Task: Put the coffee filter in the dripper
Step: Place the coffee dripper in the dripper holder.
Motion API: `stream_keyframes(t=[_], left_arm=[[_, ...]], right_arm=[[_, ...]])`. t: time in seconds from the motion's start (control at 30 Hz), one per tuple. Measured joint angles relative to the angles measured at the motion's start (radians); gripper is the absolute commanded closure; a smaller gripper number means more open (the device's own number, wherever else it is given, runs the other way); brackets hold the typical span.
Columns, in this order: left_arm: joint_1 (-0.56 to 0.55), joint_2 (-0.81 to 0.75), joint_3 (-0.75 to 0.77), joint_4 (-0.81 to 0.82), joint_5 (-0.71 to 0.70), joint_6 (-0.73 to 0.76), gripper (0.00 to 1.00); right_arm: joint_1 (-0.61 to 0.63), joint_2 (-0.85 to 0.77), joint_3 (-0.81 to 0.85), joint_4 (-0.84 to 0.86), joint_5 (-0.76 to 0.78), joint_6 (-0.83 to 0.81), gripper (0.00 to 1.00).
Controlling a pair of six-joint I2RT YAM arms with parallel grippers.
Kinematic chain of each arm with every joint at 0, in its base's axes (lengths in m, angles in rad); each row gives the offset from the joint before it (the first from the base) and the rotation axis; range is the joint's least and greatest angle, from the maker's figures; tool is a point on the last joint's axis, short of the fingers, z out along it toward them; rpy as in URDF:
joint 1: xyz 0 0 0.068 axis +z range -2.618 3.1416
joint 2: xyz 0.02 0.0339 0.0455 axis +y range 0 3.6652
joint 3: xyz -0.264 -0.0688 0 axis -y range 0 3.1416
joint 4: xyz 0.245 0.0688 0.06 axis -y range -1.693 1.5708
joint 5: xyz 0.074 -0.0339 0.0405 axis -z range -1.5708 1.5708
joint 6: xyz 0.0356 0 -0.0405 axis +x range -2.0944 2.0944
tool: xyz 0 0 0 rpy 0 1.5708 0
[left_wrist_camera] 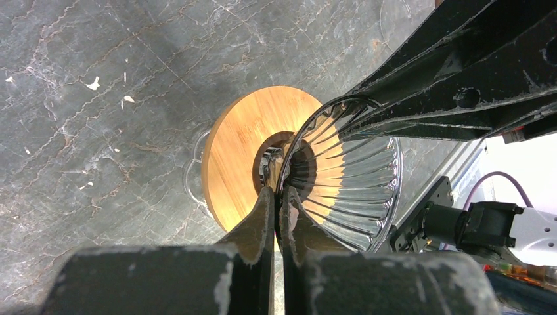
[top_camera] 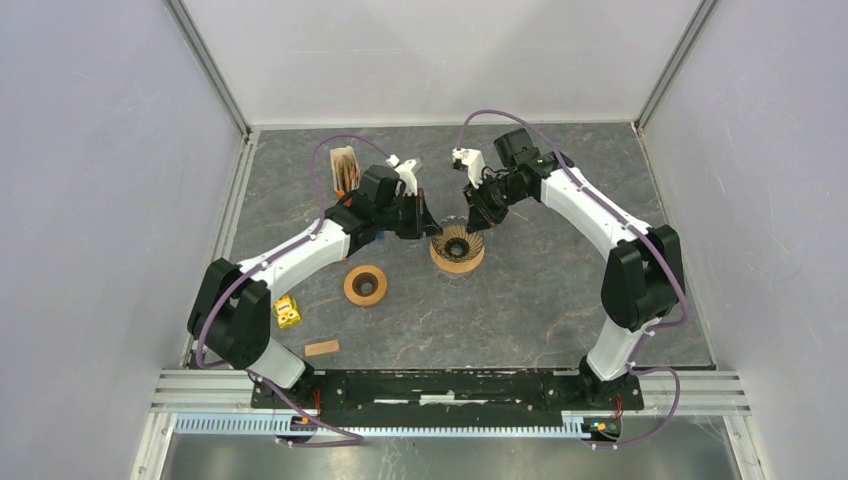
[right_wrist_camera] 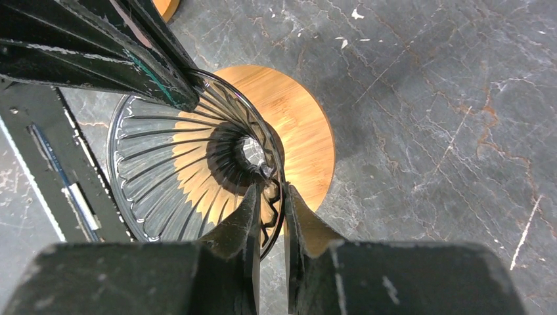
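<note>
Left gripper (left_wrist_camera: 276, 193) pressed together on the thin glass rim of the dripper (left_wrist_camera: 355, 197), fingers almost meeting, rim caught right between the tips. Right gripper (right_wrist_camera: 269, 193) pinching the same rim from the opposite side, narrow slit between its fingers, rim running through that slit. Both grippers facing each other across the dripper mouth, near each other, not touching. Dripper directly below and between both sets of fingers: clear ribbed glass cone, dark hole at the bottom, round wooden disc (left_wrist_camera: 240, 147) around its lower part. Cone inside bare, ribs and wood visible through the glass. Cannot tell whether the disc sits flat on the table (top_camera: 560, 300) or hangs just off it.

Coffee filter (top_camera: 345, 168) well apart from both grippers, behind and to the outer side of the left one, past the left arm's wrist: tan ribbed paper standing on edge near the back left of the table. Not held by either gripper.

Second wooden ring (top_camera: 366, 286) on the near side of the left gripper, toward the arm bases, apart from the dripper. Small yellow object (top_camera: 288, 312) and small wooden block (top_camera: 322, 348) nearer still to the left base.
</note>
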Motion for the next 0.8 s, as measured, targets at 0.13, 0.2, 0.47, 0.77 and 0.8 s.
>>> stream_keyframes(t=[0.13, 0.2, 0.47, 0.77, 0.8], left_arm=[[-0.007, -0.011, -0.018, 0.021, -0.017, 0.0, 0.98], [-0.008, -0.013, -0.021, 0.026, -0.018, 0.0, 0.98], [-0.014, -0.023, -0.042, 0.056, -0.033, 0.0, 0.98], [-0.023, -0.032, -0.068, 0.096, -0.05, 0.0, 0.98], [-0.025, -0.032, -0.07, 0.1, -0.053, 0.0, 0.98]], right_arm=[[0.013, -0.041, -0.055, 0.066, 0.029, 0.019, 1.0], [0.014, -0.053, -0.075, 0.092, 0.039, 0.026, 1.0], [0.015, -0.098, -0.153, 0.19, 0.051, 0.052, 1.0], [0.016, -0.133, -0.212, 0.264, 0.058, 0.06, 1.0], [0.016, -0.136, -0.217, 0.269, 0.06, 0.061, 1.0]])
